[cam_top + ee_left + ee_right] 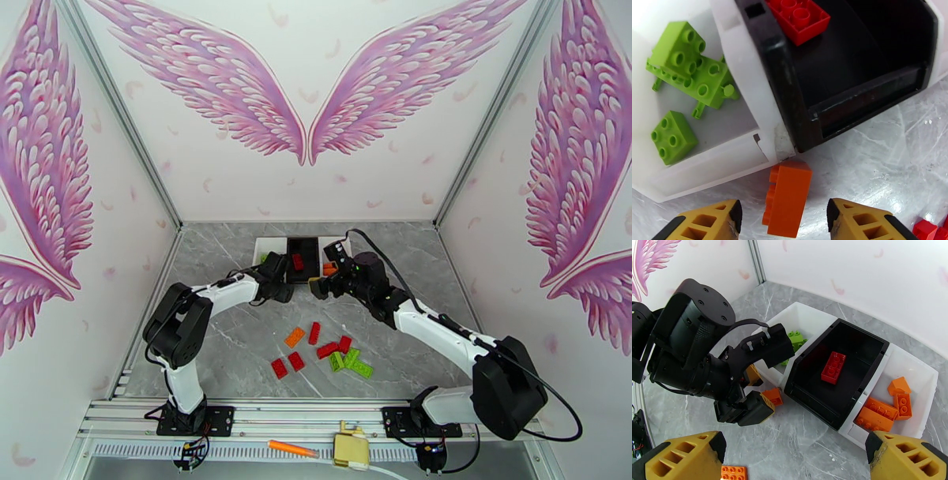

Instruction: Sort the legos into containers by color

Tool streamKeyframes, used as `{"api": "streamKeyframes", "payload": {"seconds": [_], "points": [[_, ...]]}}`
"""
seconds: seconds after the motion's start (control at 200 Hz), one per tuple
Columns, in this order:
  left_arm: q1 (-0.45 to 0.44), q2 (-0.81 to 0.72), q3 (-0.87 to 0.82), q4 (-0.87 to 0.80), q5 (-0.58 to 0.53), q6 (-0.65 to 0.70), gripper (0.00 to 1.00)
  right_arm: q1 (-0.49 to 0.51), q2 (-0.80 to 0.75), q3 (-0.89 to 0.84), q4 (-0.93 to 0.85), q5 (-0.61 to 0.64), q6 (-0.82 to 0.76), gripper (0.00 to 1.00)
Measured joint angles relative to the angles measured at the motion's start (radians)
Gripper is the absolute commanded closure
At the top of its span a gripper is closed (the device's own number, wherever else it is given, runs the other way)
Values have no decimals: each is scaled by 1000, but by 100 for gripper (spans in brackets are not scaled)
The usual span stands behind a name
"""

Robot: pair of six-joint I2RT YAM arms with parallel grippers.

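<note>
An orange lego [788, 197] lies on its side on the table, at the near corner where the left white container [711, 165] meets the black container [869, 106]. My left gripper [784, 215] is open around it, with a gap on each side. Lime green legos [687, 71] lie in that white container, and a red lego [833, 367] lies in the black one. Orange legos [879, 413] lie in the right white container [920, 374]. My right gripper [794, 453] hangs wide open above the table in front of the containers. Between its fingers there is nothing.
Loose legos lie mid-table: an orange one [295, 337], red ones [328, 350] and green ones [353, 364]. An orange stick [292, 449] rests on the front rail beside a yellow part [351, 450]. The two arms' wrists [300, 284] are close together by the containers.
</note>
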Motion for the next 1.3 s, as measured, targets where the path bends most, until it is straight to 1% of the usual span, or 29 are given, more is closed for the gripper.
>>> {"api": "streamKeyframes", "payload": {"seconds": [0.02,0.05,0.075,0.28,0.35,0.385,0.42,0.45,0.655,0.805,0.935,1.04,1.189,1.299], "points": [[0,6,4,-3,0,0,52,0,0,0,0,0,0,1],[0,14,11,-4,0,1,57,0,0,0,0,0,0,1],[0,19,16,-4,1,3,59,0,0,0,0,0,0,1],[0,37,26,-6,-1,-2,63,0,0,-14,0,1,0,1],[0,43,26,-7,-3,0,72,0,0,-21,0,1,1,0],[0,45,26,-7,-4,2,73,0,0,-24,0,3,0,0],[0,45,26,-7,-6,0,77,0,0,-24,0,4,1,0],[0,45,26,-7,-6,-1,78,0,0,-24,0,5,0,0],[0,35,18,5,-8,-5,79,0,-17,-31,1,13,1,0],[-5,-72,-65,61,-8,-9,78,0,-58,-60,8,29,8,1],[-17,-206,-137,168,6,-25,78,0,-94,-96,22,60,19,2],[-31,-274,-164,286,34,-43,78,0,-117,-121,38,102,36,2],[-52,-285,-169,451,66,-52,78,0,-154,-149,62,159,58,2],[-70,-254,-156,550,80,-54,78,-4,-180,-163,63,194,76,2]]}}
